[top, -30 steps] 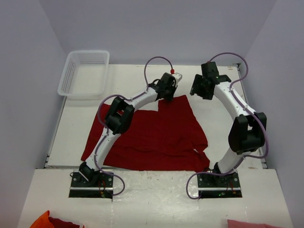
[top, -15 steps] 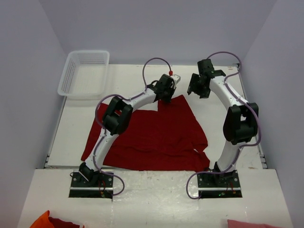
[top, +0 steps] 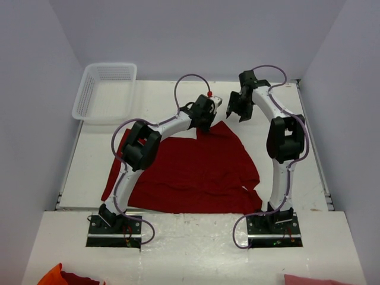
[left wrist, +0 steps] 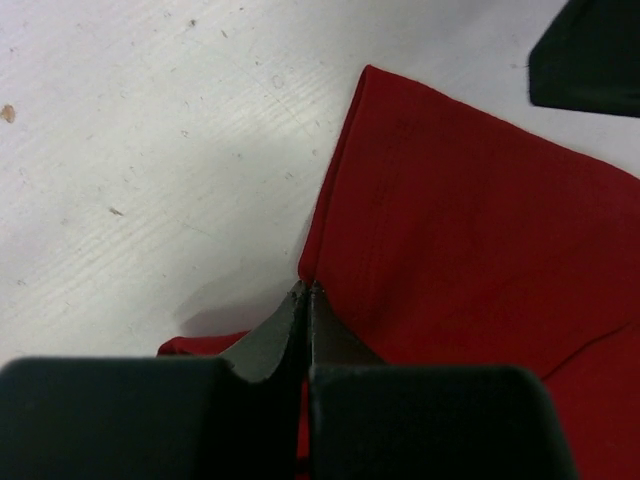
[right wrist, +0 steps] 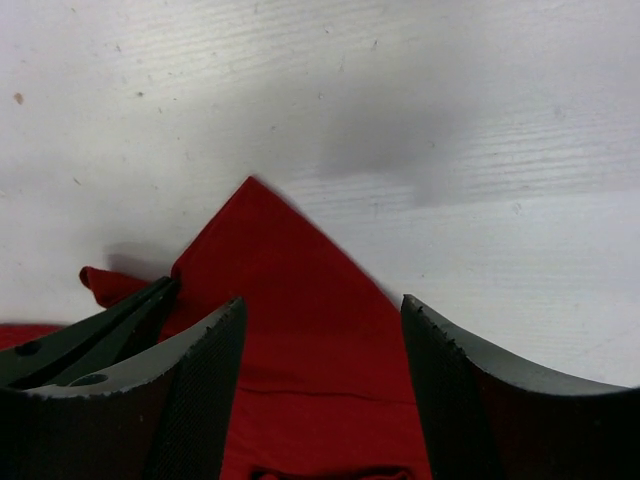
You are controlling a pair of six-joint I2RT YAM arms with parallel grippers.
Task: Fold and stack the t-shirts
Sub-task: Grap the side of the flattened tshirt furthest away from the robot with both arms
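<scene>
A dark red t-shirt point(top: 196, 169) lies spread on the white table point(top: 160, 104), with one pointed corner toward the far side. My left gripper point(top: 205, 123) is shut on the shirt's far edge just left of that corner. In the left wrist view its jaws point(left wrist: 305, 292) meet on the cloth's edge point(left wrist: 450, 230), and red shows between them. My right gripper point(top: 236, 117) hovers open just right of the corner. In the right wrist view the red corner point(right wrist: 280, 260) lies between and below its spread fingers point(right wrist: 322, 310), which hold nothing.
A white mesh basket point(top: 107, 92) stands at the table's far left. On the near shelf, orange-red cloth point(top: 59, 276) lies at the left and pink cloth point(top: 309, 279) at the right. The two grippers are close together at the far middle.
The left gripper has closed on the shirt's far edge. The right arm has swung left and down, bringing its open gripper next to the shirt's far corner.
</scene>
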